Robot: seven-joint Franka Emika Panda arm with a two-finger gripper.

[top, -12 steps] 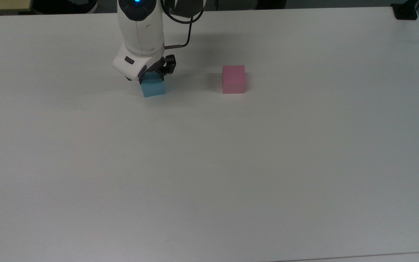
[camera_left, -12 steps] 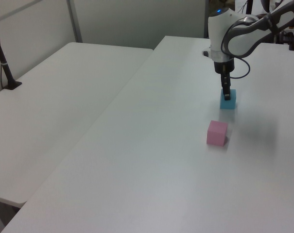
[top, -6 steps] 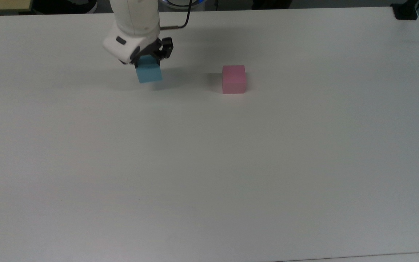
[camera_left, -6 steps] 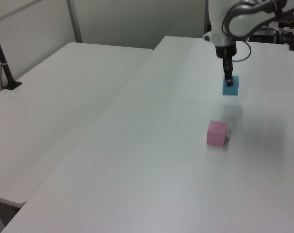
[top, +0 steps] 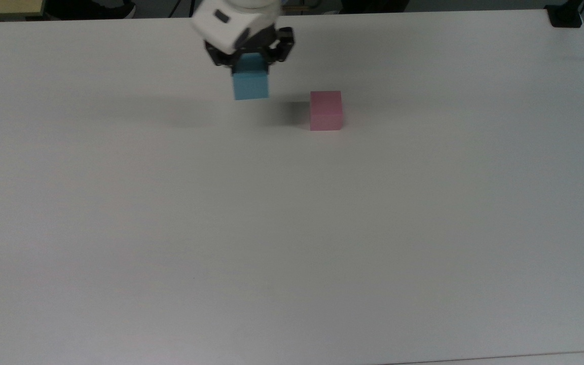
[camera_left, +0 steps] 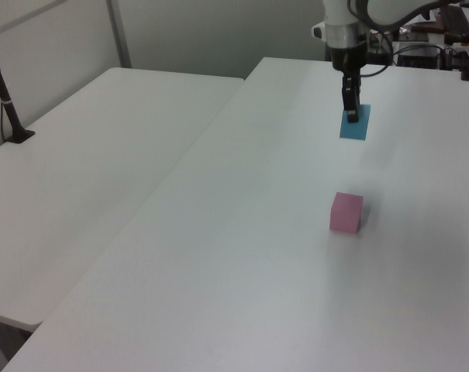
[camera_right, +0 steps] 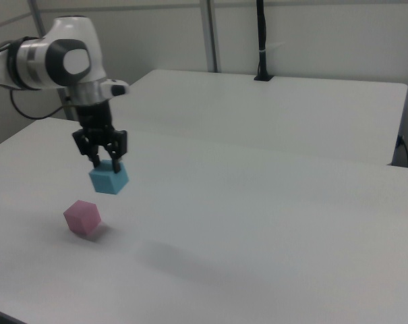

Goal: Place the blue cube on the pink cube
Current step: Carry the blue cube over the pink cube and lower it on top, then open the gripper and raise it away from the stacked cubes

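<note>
Two cubes: one small matte sky-blue cube (top: pixel 251 83) hangs above the white bench (top: pixel 292 228), pinched between the gripper's (top: pixel 250 60) fingers; one small matte pastel-pink cube (top: pixel 326 110) rests on the bench, near the top view's top edge.

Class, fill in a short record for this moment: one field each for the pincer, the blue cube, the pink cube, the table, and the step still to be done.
pincer: shut on the blue cube, raised above the table
blue cube: held in the air, off the table
pink cube: resting on the table, to the top view's right of the blue cube, nothing on it
table: white
step to be done: blue cube not yet over or on the pink cube
</note>
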